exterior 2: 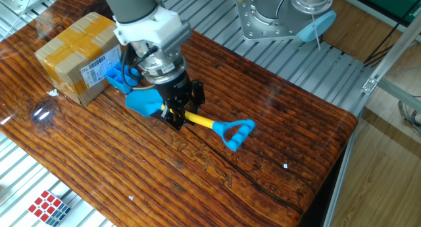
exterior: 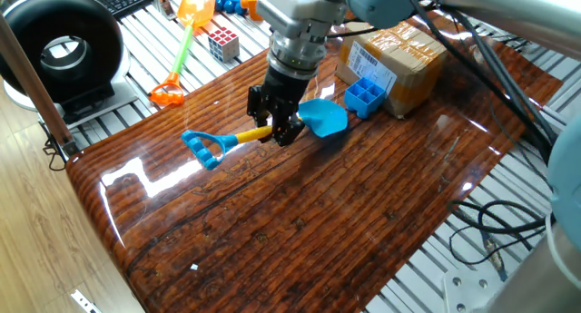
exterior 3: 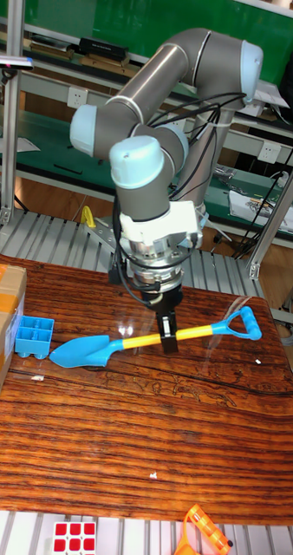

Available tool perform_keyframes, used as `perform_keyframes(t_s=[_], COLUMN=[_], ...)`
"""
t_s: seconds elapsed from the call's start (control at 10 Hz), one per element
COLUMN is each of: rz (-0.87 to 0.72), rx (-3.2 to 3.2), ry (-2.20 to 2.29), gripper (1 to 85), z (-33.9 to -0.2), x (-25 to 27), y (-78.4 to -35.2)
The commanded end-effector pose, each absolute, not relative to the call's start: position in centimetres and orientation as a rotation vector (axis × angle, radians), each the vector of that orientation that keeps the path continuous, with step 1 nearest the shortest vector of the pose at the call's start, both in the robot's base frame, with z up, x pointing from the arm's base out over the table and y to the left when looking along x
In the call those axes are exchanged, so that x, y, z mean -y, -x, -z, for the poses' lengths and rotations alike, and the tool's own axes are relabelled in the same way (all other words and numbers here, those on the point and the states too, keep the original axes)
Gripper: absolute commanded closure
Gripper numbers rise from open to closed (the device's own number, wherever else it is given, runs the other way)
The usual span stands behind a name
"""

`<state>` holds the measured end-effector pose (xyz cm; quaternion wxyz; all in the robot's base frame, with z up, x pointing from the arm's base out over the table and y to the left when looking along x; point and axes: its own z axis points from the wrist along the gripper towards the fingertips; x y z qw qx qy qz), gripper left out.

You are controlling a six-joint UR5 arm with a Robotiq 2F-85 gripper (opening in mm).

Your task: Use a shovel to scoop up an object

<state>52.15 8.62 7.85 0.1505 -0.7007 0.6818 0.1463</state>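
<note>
The shovel (exterior: pixel 320 116) has a bright blue blade, a yellow shaft and a blue D-loop. It is held at a tilt, the blade low near the table, the loop (exterior: pixel 201 149) raised. My gripper (exterior: pixel 275 133) is shut on the yellow shaft around its middle; it also shows as gripper (exterior 2: pixel 176 115) and gripper (exterior 3: pixel 168 336). The object, a small blue gridded block (exterior: pixel 365 95), rests against the cardboard box. The blade tip (exterior 3: pixel 61 354) is a short way from the block (exterior 3: pixel 34 336), with a small gap. In the other fixed view the block (exterior 2: pixel 117 75) is partly hidden by my wrist.
A brown cardboard box (exterior: pixel 392 61) stands right behind the block. An orange-bladed shovel (exterior: pixel 186 34) with a green shaft and a puzzle cube (exterior: pixel 223 44) lie on the metal rails beyond the table. A black round device (exterior: pixel 64 48) sits at the left.
</note>
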Motion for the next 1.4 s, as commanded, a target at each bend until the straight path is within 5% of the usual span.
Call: perform_keyframes(t_s=[0.0,1.3], rz=[-0.438,-0.457], rx=[-1.931,-1.923], ry=[2.011,2.047], gripper=[84.7,84.7], z=[-8.0,-3.8], x=[-7.6,-3.3], y=[-51.9,-52.0])
